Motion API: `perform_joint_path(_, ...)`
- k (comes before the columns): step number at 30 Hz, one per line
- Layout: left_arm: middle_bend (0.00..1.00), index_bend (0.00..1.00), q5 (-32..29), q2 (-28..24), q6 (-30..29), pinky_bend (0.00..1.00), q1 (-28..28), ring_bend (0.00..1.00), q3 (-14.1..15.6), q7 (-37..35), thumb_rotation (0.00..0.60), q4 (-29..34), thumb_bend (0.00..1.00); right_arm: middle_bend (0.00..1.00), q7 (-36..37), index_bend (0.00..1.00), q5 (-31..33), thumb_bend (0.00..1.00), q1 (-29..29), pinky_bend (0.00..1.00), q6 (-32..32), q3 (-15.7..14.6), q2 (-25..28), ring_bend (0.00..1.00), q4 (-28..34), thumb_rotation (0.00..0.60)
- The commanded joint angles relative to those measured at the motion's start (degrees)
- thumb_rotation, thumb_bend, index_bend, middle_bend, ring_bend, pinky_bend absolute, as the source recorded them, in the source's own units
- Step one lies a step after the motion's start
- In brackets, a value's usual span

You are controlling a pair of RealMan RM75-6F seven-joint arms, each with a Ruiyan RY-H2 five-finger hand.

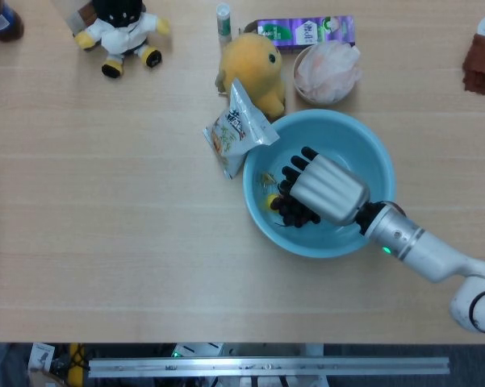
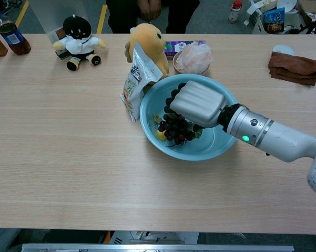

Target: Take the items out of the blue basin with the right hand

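Blue basin (image 1: 363, 153): round, light blue, right of centre on the wooden table (image 1: 105, 210). Contents: a bunch of dark grapes (image 2: 174, 129) and a small yellow item (image 1: 271, 201) at the basin's left inner wall; beside it a small piece too indistinct to name.

Right hand (image 1: 327, 189): over the basin, silver back plate up, dark fingers (image 1: 294, 172) curled downward toward the basin's left side. The grape bunch hangs directly beneath the fingers, gripped by them; in the chest view the bunch shows below the palm, within the basin's rim. The silver forearm runs from the hand across the basin's lower right rim.

Left hand: in neither view.

Snack packet (image 1: 237, 129): leaning against the basin's upper left outer rim, touching it.
Yellow plush toy (image 1: 254, 66): just behind the packet, beside the basin.
Small bowl of pale pink material (image 1: 328, 71): just beyond the basin's far rim.
Purple carton (image 1: 304, 31): behind that bowl.
Black-and-white plush figure (image 1: 119, 31): far left of the table.
Brown cloth (image 2: 295, 67): far right, well apart from the basin.
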State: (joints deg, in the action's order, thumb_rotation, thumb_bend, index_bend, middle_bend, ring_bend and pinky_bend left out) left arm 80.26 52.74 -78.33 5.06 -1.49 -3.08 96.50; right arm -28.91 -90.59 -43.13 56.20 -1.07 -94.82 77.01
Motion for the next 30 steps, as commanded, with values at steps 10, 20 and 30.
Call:
perform_joint_path(10, 0.23, 0.36, 0.26, -0.26, -0.21, 0.16, 0.05, 0.26, -0.02, 0.37, 0.6, 0.59, 0.36, 0.46, 2.74, 0.74, -1.51, 0.36, -1.09, 0.36, 5.1, 6.1, 5.35, 0.37, 10.26, 0.6)
perform_joint_path(20, 0.23, 0.36, 0.82, -0.61, -0.32, 0.16, 0.3, 0.26, -0.02, 1.02, 0.6, 1.62, 0.36, 0.46, -0.06, 0.74, 3.16, 0.36, -5.88, 0.36, 0.85, 11.95, 1.04, 0.37, 12.16, 0.6)
perform_joint_path(30, 0.23, 0.36, 1.23, -1.38, -1.13, 0.16, 0.12, 0.26, -0.04, 1.54, 0.6, 2.7, 0.36, 0.37, -10.13, 0.53, 12.68, 0.31, -11.08, 0.33, -5.89, 15.16, -4.84, 0.27, 10.23, 0.6)
